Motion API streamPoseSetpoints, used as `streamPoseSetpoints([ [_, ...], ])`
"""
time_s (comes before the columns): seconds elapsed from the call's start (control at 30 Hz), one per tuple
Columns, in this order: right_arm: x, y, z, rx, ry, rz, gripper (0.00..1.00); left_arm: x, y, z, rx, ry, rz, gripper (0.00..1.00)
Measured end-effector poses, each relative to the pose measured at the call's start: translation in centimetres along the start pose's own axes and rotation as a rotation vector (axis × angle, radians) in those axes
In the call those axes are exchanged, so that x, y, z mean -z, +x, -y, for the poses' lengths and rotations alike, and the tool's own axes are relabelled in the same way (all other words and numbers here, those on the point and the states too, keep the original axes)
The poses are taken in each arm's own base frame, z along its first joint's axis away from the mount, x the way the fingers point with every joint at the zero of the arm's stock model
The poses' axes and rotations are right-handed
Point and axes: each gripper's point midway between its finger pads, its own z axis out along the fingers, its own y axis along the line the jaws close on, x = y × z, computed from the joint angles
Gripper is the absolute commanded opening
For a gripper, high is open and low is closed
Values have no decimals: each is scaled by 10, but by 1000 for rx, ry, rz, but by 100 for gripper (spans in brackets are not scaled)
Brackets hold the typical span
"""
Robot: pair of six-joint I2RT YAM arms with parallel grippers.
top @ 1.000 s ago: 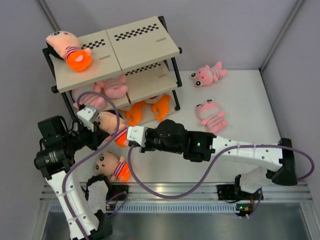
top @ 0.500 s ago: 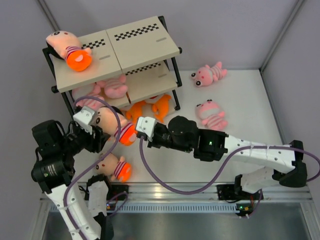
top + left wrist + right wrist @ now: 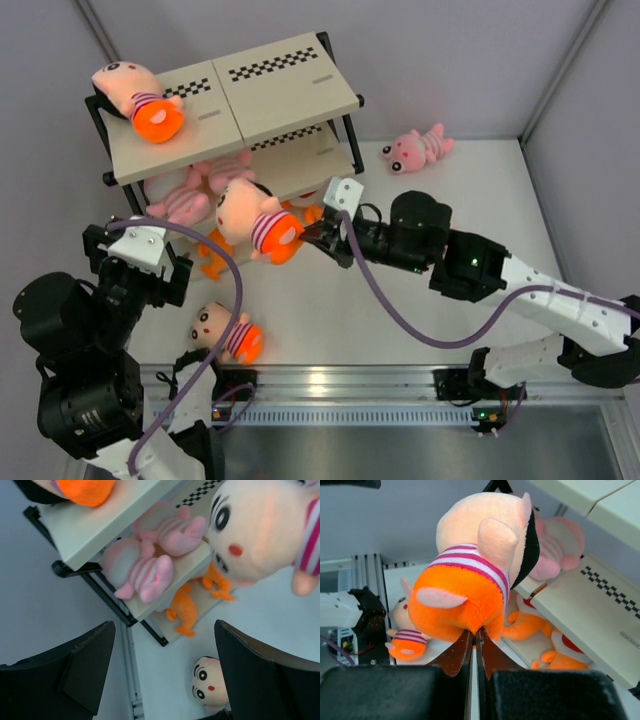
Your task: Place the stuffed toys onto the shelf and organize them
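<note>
A peach-headed doll (image 3: 255, 220) (image 3: 475, 570) hangs in the air just in front of the shelf (image 3: 280, 95). My right gripper (image 3: 315, 235) (image 3: 474, 632) is shut on its orange bottom. My left gripper (image 3: 140, 268) (image 3: 165, 680) is open and empty, high at the left, apart from that doll. A second doll (image 3: 225, 332) (image 3: 210, 685) lies on the table below it. A third doll (image 3: 140, 100) lies on the top board. Pink striped animals (image 3: 200, 185) (image 3: 150, 560) lie on the left part of the middle board. Orange fish (image 3: 215, 255) (image 3: 200, 600) (image 3: 530, 625) sit on the bottom board.
Two pink striped animals lie on the table right of the shelf. The right arm (image 3: 480, 265) stretches across the table's middle. Grey walls (image 3: 590, 120) close in the table. A metal rail (image 3: 350, 380) runs along the near edge.
My left gripper opened, let go of the doll and drew back up-left. The right gripper, shut on the doll's bottom, carried it up and right toward the shelf.
</note>
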Motion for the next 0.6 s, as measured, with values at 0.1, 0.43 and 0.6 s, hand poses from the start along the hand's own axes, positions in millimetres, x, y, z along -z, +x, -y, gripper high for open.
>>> streamPoseSetpoints([
  [0.1, 10, -36, 16, -33, 9, 87, 0, 10, -3, -14, -13, -98, -12, 86],
  [0.43, 16, -161, 107, -218, 152, 428, 0, 8, 15, -28, 11, -171, -85, 87],
  [0.6, -45, -165, 151, -326, 148, 486, 0, 10, 18, -29, 1, -180, -95, 88],
])
